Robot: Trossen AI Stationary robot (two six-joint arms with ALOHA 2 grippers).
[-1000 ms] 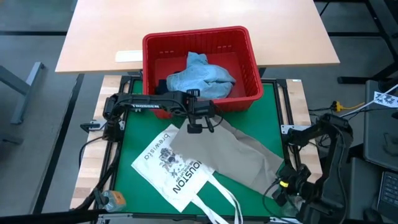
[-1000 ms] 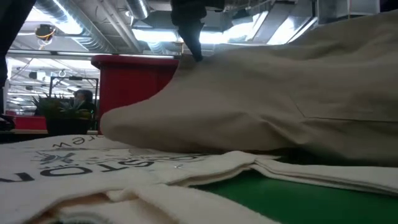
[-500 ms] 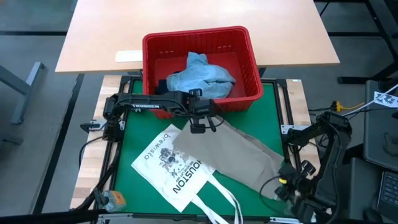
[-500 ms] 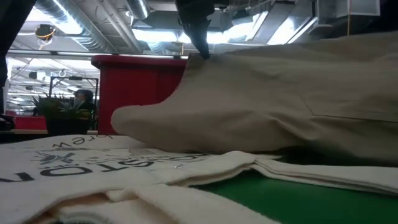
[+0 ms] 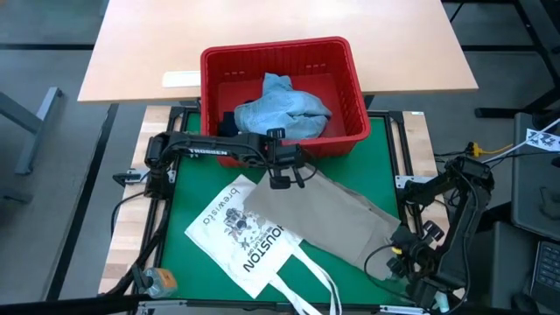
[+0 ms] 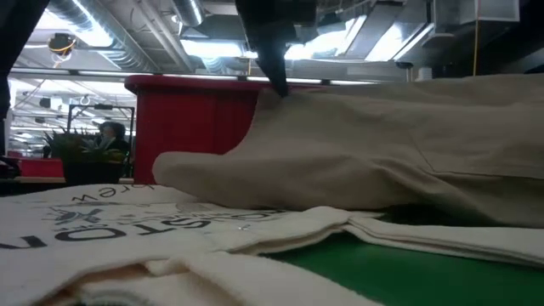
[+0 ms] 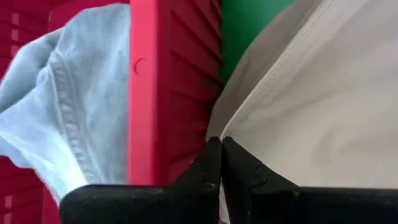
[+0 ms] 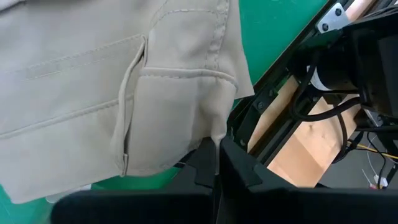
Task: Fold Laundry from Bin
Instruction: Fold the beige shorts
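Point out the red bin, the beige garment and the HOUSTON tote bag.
red bin point(image 5: 346, 68): high view, right rim.
beige garment point(image 5: 341, 213): high view, middle of the cloth.
HOUSTON tote bag point(image 5: 229, 229): high view, printed face.

A white tote bag point(image 5: 241, 234) printed "HOUSTON" lies on the green mat point(image 5: 188, 197).

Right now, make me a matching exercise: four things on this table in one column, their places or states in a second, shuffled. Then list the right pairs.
Things:
1. light blue jeans
2. beige garment
3. white tote bag
4. red bin

Places or states:
A. held at two ends by both grippers
B. flat on the green mat, partly under cloth
C. bunched inside the bin
D. standing at the mat's far edge

Pairs: 1-C, 2-A, 3-B, 4-D
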